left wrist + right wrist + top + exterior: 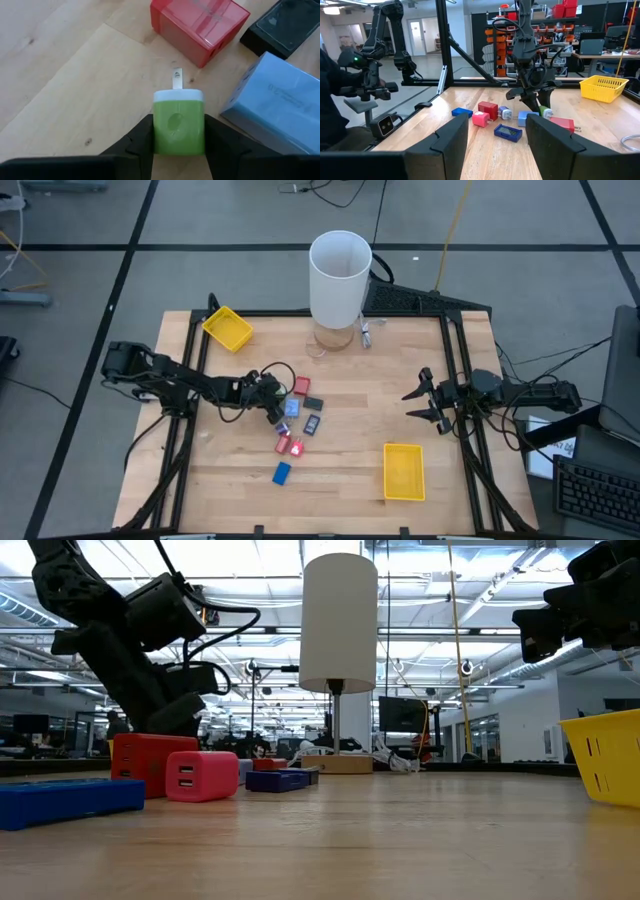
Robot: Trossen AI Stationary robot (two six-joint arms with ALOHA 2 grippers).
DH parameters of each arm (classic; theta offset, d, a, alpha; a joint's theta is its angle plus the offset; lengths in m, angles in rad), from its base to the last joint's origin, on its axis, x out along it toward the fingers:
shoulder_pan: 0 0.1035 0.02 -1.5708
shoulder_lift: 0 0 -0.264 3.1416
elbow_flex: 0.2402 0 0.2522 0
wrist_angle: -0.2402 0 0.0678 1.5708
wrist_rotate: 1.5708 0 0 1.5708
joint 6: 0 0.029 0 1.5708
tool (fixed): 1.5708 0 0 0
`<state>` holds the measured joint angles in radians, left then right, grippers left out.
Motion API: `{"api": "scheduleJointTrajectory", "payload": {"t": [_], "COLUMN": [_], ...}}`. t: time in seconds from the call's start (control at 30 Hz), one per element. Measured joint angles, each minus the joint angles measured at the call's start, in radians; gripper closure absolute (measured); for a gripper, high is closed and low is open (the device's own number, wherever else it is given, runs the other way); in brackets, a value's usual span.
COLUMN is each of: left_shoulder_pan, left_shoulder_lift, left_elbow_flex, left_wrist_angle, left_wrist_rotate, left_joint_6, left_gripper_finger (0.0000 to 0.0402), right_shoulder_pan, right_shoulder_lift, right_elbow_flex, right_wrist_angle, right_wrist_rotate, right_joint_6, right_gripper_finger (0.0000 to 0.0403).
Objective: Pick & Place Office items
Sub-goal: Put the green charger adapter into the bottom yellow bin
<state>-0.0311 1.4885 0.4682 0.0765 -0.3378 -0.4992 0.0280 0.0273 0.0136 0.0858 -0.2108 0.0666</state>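
Left gripper [177, 142] jaws clamped on green plug [178, 125]; lift straight up, clearing red block [200, 25]; right gripper [425, 402] waits, jaws parted.

Bright, even overhead light, soft shadows; low view's nearest pieces slightly blurred

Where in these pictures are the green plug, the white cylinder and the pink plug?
green plug [178, 129], left wrist view, its green top face.
white cylinder [339, 285], high view, its outer wall.
pink plug [201, 776], low view, its front face.
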Motion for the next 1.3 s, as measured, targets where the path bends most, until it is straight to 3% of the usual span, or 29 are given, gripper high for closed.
{"api": "scheduleJointTrajectory", "payload": {"t": [0.3,0.47,0.73,0.93,1.1,1.23,1.3], "left_shoulder_pan": [-0.006,-0.011,-0.02,-0.037,-0.037,-0.037,-0.035], "left_shoulder_lift": [-0.143,-0.221,-0.213,-0.212,-0.212,-0.212,-0.209], "left_elbow_flex": [0.043,0.094,0.13,0.129,0.129,0.129,0.129], "left_wrist_angle": [-0.002,0.017,0.315,0.389,0.399,0.4,0.402], "left_wrist_rotate": [0.0,0.014,0.288,0.338,0.325,0.307,0.307], "left_joint_6": [0.047,0.071,0.093,0.119,0.222,0.265,0.259], "left_gripper_finger": [0.0248,0.0268,0.0255,0.0266,0.0267,0.0259,0.0258], "right_shoulder_pan": [0.0,0.0,0.0,0.0,0.0,0.0,0.0], "right_shoulder_lift": [0.0,0.0,0.001,0.004,0.053,0.166,0.244], "right_elbow_flex": [0.0,0.0,0.0,0.0,0.0,0.0,0.0], "right_wrist_angle": [0.002,0.01,0.149,0.322,0.312,0.341,0.401], "right_wrist_rotate": [0.0,0.001,-0.002,0.003,0.124,0.256,0.27], "right_joint_6": [0.0,0.0,0.034,0.102,0.094,0.118,0.096], "right_gripper_finger": [0.0216,0.0216,0.0216,0.0216,0.0216,0.0216,0.0216]}}
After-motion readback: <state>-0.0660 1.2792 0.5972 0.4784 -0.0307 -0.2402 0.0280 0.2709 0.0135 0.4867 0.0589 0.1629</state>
